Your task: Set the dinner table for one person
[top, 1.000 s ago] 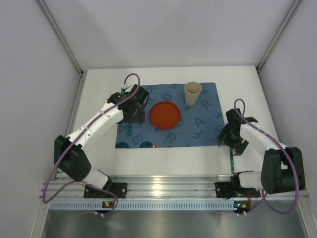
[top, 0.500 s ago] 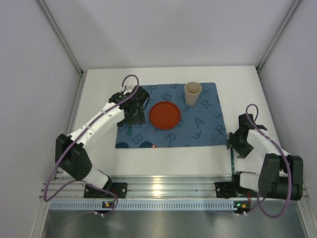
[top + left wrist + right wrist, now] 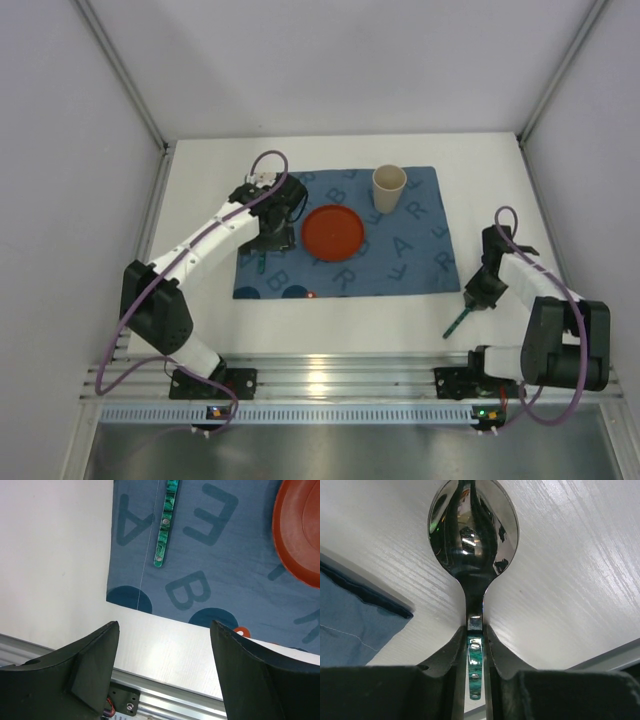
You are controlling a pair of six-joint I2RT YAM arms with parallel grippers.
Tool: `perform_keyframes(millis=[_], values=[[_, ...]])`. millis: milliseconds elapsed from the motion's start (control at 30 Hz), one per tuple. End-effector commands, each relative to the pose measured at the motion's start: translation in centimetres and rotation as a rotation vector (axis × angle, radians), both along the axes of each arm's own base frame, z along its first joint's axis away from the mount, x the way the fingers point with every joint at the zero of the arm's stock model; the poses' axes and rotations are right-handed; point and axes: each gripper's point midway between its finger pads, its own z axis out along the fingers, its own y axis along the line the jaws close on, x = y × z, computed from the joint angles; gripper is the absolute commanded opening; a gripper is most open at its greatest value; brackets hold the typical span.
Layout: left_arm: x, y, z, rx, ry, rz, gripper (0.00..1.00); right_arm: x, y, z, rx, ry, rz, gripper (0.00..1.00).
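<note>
white dinner table (image 3: 200, 180) carries a blue placemat (image 3: 405, 265) with a red plate (image 3: 333, 232). right gripper (image 3: 475, 630) is clamped on a spoon (image 3: 472, 535), just off the placemat's near right corner; left gripper (image 3: 164, 630) hangs spread, empty. best lay the spoon flat beside the plate's right, handle toward the arms.

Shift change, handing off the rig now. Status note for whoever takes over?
Left tool: open, empty, over the mat's left side.
Right tool: shut on the spoon, over bare table off the mat's near right corner.
Done: plate, cup and a green-handled utensil are on the mat.
Left: spoon onto the mat, probably right of the plate, then release.
</note>
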Motion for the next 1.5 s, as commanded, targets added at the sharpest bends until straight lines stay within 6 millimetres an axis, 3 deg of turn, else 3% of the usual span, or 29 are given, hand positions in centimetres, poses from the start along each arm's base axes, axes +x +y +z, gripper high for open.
perform_keyframes(millis=[0, 133, 167, 300, 467, 600, 633, 700, 733, 933, 1100, 1267, 1467], values=[[-0.9, 0.7, 0.8, 0.005, -0.019, 0.02, 0.78, 0.2, 0.4, -2.3, 0.03, 0.018, -0.01, 0.0], [-1.5, 0.8, 0.6, -0.009, -0.016, 0.011, 0.78, 1.4, -0.7, 0.1, -0.023, -0.013, -0.005, 0.0], [-1.7, 0.8, 0.4, -0.009, -0.012, 0.007, 0.78, 2.8, -1.0, 1.6, -0.036, -0.065, 0.004, 0.0], [-1.6, 0.4, 0.7, -0.021, -0.013, -0.031, 0.79, 4.8, -2.2, 5.4, -0.094, -0.098, 0.008, 0.0], [-0.6, 0.1, 2.6, -0.01, -0.045, -0.056, 0.86, 8.1, -2.1, 9.8, -0.103, -0.225, 0.048, 0.0], [0.2, -0.1, 3.9, -0.009, -0.076, -0.061, 0.98, 11.5, 1.7, 11.9, -0.03, -0.286, 0.251, 0.0], [0.3, -0.2, 4.1, -0.011, -0.077, -0.068, 0.98, 12.9, 4.9, 12.5, -0.012, -0.295, 0.394, 0.0], [0.4, -0.3, 4.4, -0.01, -0.077, -0.069, 0.98, 14.0, 8.1, 13.1, 0.012, -0.305, 0.508, 0.0], [0.4, -0.3, 4.5, -0.009, -0.075, -0.068, 0.98, 14.8, 11.1, 13.4, 0.031, -0.317, 0.607, 0.0], [-0.4, 0.8, 5.4, 0.022, -0.066, -0.05, 0.97, 16.6, 18.1, 12.0, 0.085, -0.312, 0.772, 0.0], [-2.2, 2.7, 5.8, 0.049, -0.08, -0.012, 0.96, 16.9, 19.9, 9.7, 0.093, -0.28, 0.811, 0.0], [-4.7, 4.4, 5.1, 0.056, -0.059, 0.041, 0.96, 16.1, 22.0, 7.4, 0.122, -0.242, 0.844, 0.0], [-6.6, 5.5, 4.9, 0.045, -0.054, 0.078, 0.95, 16.9, 22.0, 6.0, 0.092, -0.237, 0.826, 0.0]])
